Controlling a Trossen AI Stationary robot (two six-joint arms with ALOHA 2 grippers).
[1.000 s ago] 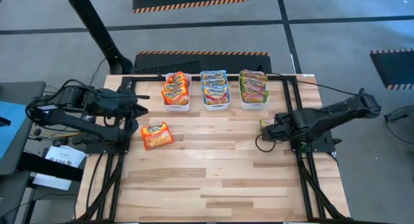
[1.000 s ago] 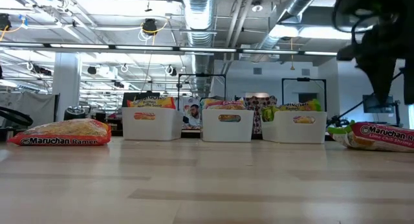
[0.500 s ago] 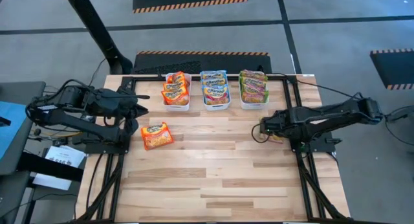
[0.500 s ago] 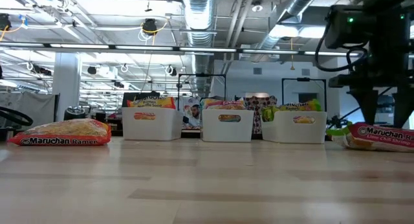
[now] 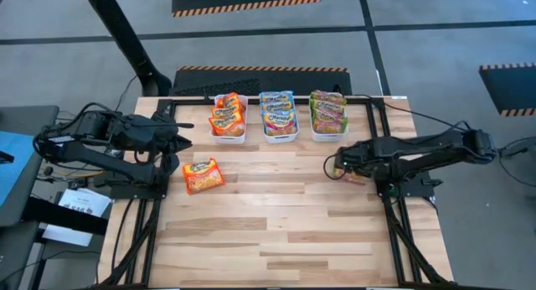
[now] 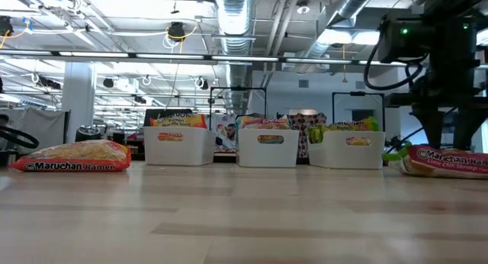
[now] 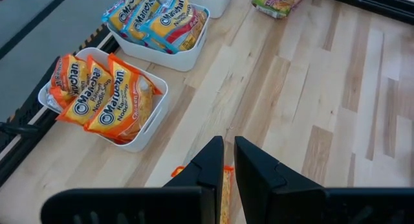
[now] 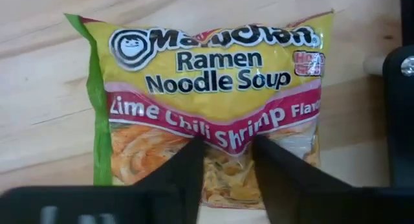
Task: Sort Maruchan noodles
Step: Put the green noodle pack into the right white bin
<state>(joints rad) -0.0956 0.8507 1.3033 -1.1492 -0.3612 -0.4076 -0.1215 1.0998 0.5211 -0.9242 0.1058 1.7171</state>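
Wooden planks, pale and smooth, make up the desk [image 5: 276,214]. At its far edge stand three white plastic bins in a row. The left bin [image 5: 227,136] holds shiny orange noodle packets [image 5: 227,112]. The middle bin [image 5: 280,137] holds blue packets [image 5: 278,112]. The right bin [image 5: 329,135] holds green and pink packets [image 5: 328,108].

One flat orange packet [image 5: 203,174] lies alone on the wood, in front of the left bin and a bit to its left. It looks crinkly and puffy in the low view.

Another loose packet [image 8: 210,107] lies flat on the right side of the desk, in front of the right bin. It is a yellow rectangle with a green edge and a pink band, and it reads "Lime Chili Shrimp".

The right claw [image 8: 223,160] hangs right over this packet. Its two dark fingers are a little apart above the packet's lower half. I cannot tell if they touch it, and they do not grip it.

The left claw [image 7: 224,160] waits by the left edge of the desk, above the lone orange packet. Its two dark fingers are nearly together, with only a thin gap, and hold nothing.
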